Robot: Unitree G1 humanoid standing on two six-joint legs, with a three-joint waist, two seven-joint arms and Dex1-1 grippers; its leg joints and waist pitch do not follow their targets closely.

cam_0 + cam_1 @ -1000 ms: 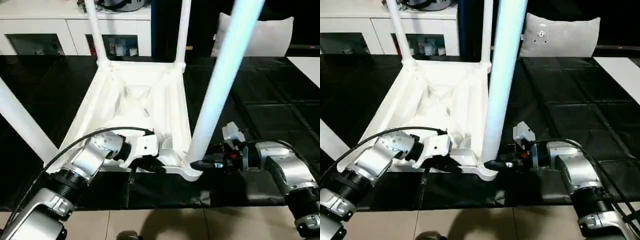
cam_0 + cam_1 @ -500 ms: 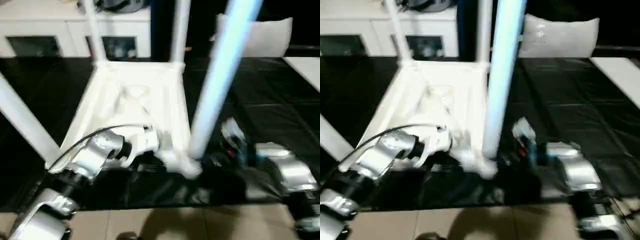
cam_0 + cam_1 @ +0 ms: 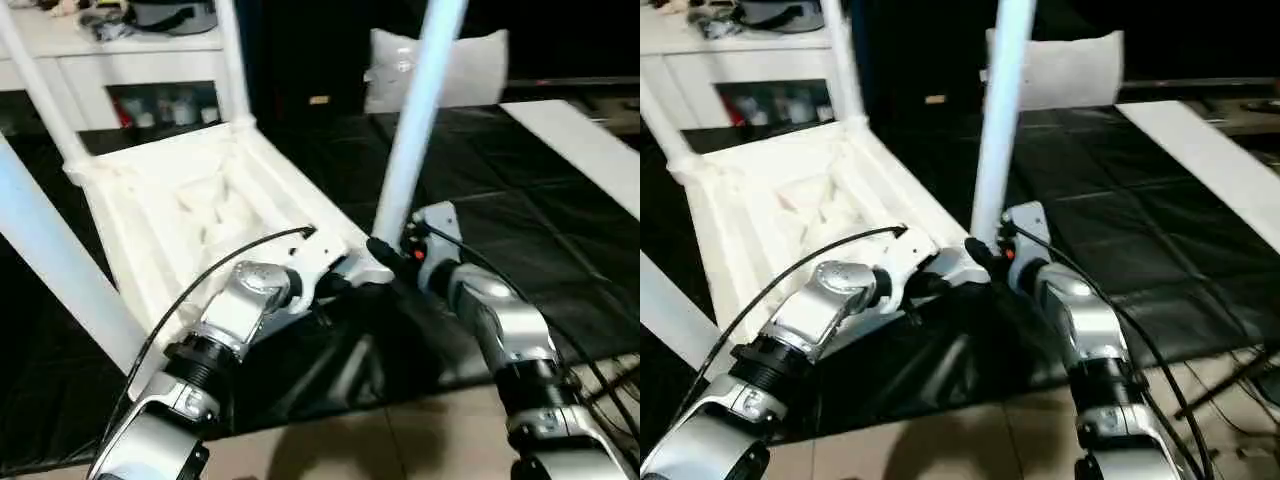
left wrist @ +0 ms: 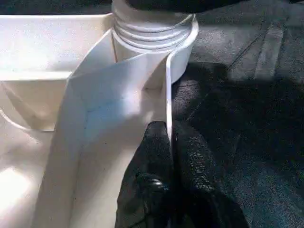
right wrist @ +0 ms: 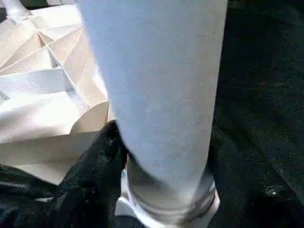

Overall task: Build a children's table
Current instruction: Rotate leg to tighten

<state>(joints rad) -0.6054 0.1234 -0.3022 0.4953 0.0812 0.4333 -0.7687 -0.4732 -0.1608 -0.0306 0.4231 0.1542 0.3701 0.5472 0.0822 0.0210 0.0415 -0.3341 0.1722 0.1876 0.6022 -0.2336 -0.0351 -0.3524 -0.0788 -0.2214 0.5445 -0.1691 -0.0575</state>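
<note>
1. Two grippers worked at one corner of the upturned table top [image 3: 180, 210], at the near edge of the black work table [image 3: 560, 250].
2. The left gripper [image 4: 168, 142] was clenched on the top's thin side wall just beside the corner socket [image 4: 154, 33], probably to steady the top.
3. The right gripper [image 3: 385, 252] was at the base of the near-right leg [image 3: 412, 120], one black finger [image 5: 102, 156] against the tube; whether it was clenched I cannot tell.
4. That leg stood upright in its socket; three other legs rose from the remaining corners, so assembly looked nearly complete.
</note>
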